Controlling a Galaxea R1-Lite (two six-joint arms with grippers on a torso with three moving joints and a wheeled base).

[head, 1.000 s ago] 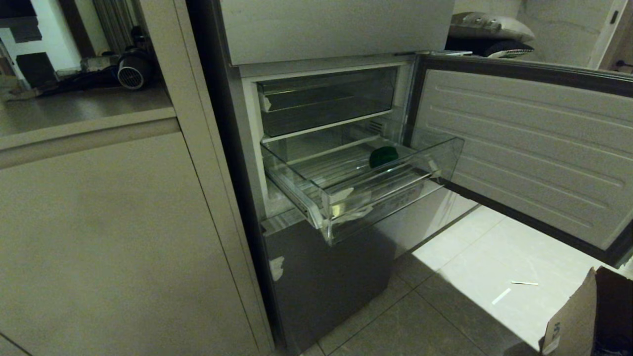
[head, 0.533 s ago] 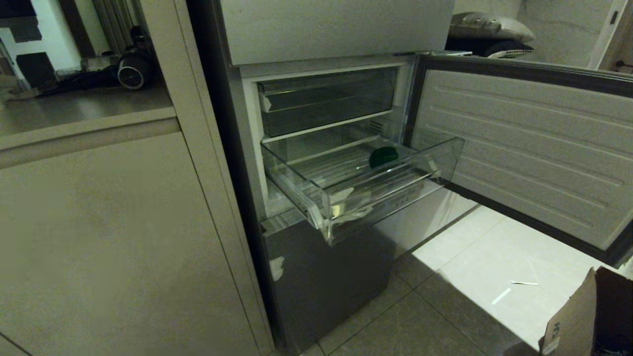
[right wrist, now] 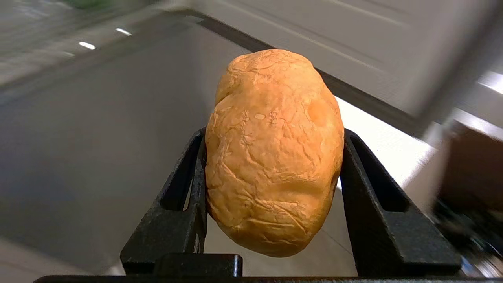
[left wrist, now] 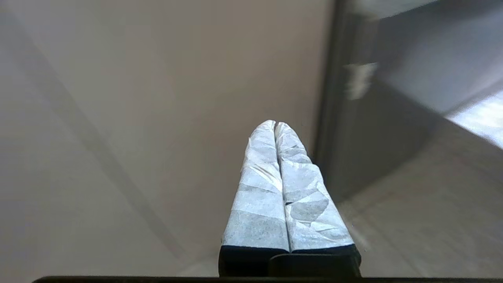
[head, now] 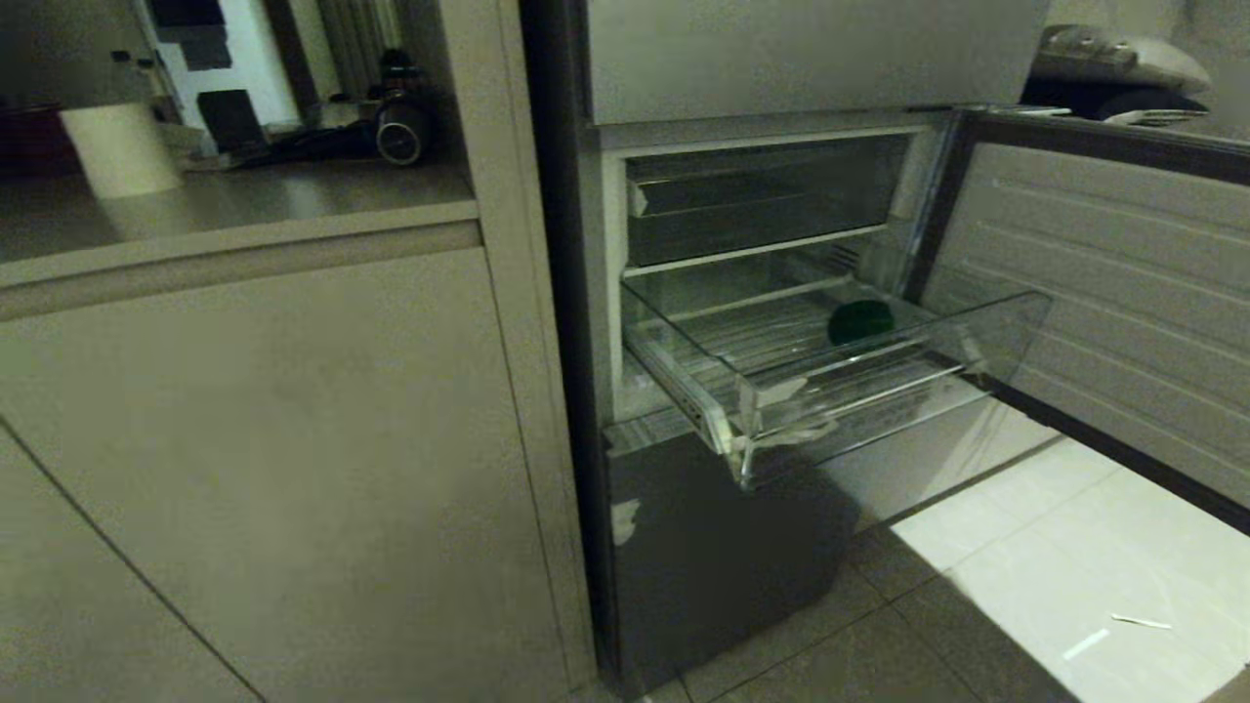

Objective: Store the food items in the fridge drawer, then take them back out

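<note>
I see my right gripper (right wrist: 271,157) clamped on the orange item (right wrist: 273,153); left gripper (left wrist: 275,125) closed, empty; green item (head: 861,321) sits in the drawer (head: 781,395)

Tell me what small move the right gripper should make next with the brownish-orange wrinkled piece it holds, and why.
Probably carry it toward the open clear-plastic fridge drawer. The right gripper is clamped on the brownish-orange wrinkled food piece, out of the head view; the drawer is pulled out, holding only the dark green rounded piece, with bare ribbed floor beside it.
</note>
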